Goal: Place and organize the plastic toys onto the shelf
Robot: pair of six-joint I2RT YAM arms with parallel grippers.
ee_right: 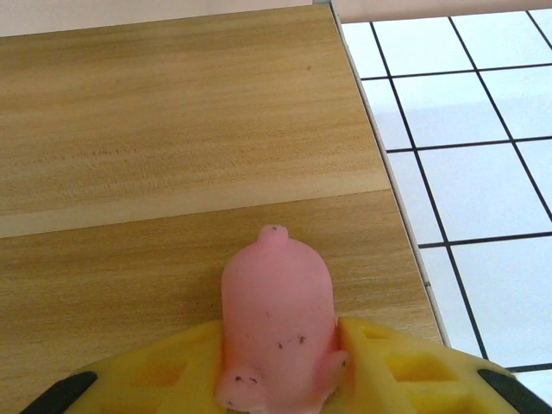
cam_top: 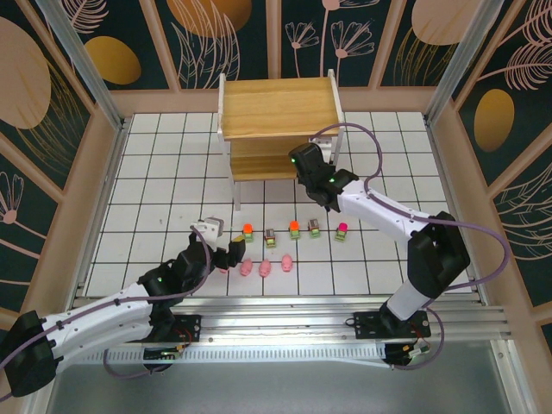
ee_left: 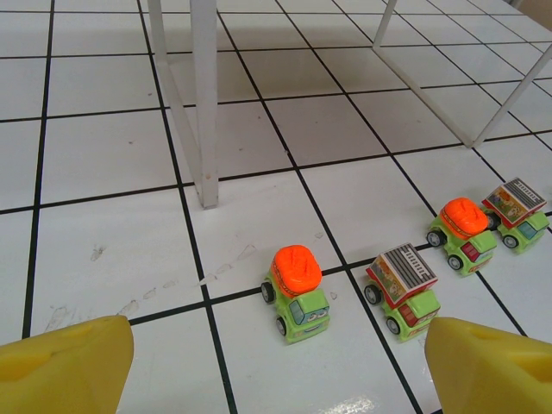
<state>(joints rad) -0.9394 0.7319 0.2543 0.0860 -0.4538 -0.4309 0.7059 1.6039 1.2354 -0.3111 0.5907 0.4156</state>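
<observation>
A pink pig (ee_right: 278, 315) lies on the wooden board of the shelf (ee_right: 172, 129), near its right edge. My right gripper (ee_right: 276, 345) is shut on the pig, yellow fingers (ee_right: 397, 362) against both its flanks. From above, the right gripper (cam_top: 304, 164) reaches into the lower tier of the shelf (cam_top: 276, 108). My left gripper (ee_left: 276, 379) is open well above the floor, facing an orange-topped green truck (ee_left: 297, 293), with a striped-top truck (ee_left: 404, 289) to its right. Four pink pigs (cam_top: 266, 268) lie beside the left gripper (cam_top: 226, 250), and several trucks (cam_top: 293, 228) stand in a row.
A white shelf leg (ee_left: 204, 103) stands on the tiled floor just behind the orange-topped truck. Two more trucks (ee_left: 464, 233) sit further right. Low wooden walls (cam_top: 99, 172) ring the tiled floor.
</observation>
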